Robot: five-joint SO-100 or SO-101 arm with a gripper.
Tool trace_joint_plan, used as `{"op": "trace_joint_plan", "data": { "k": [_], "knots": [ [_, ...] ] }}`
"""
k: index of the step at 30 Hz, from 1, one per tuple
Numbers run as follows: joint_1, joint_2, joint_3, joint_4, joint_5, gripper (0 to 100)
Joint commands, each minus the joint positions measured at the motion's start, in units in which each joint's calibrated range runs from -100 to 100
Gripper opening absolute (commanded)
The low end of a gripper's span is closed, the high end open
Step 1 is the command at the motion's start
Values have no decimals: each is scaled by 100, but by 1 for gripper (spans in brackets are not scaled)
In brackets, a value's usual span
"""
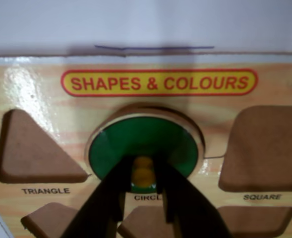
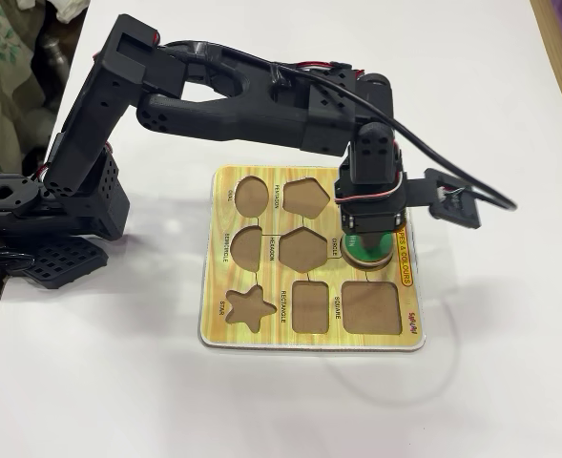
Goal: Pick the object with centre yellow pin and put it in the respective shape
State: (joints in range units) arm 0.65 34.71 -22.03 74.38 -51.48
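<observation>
In the wrist view we start at the left with the empty triangle recess (image 1: 34,151), labelled TRIANGLE, cut into the wooden puzzle board (image 1: 76,119). At the centre lies the green disc (image 1: 150,144), pale-rimmed, over the round recess marked CIRCLE — its far edge looks raised above the board, so we cannot say it is fully seated. Our pincer (image 1: 144,174) enters from the bottom edge, its two dark fingers (image 1: 111,193) narrowed onto the yellow knob (image 1: 144,171) at the disc's middle, one on each side of it. To the right sits the empty square recess (image 1: 264,148). Above runs the red-on-yellow banner SHAPES & COLOURS (image 1: 159,82).

In the fixed view the arm's base (image 2: 42,210) stands at the left of the white bench (image 2: 509,382); the black arm reaches rightward over the board (image 2: 214,315), past empty recesses — a star (image 2: 249,307) among them — and the pincer (image 2: 368,243) points down onto the green disc (image 2: 364,250) near the board's right edge.
</observation>
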Motion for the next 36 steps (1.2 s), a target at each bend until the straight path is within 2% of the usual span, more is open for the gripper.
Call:
{"op": "trace_joint_plan", "data": {
  "k": [1, 36],
  "knots": [
    [91, -73, -423, -39, -14, 3],
    [91, 86, -423, -39, -24, 3]
  ]
}}
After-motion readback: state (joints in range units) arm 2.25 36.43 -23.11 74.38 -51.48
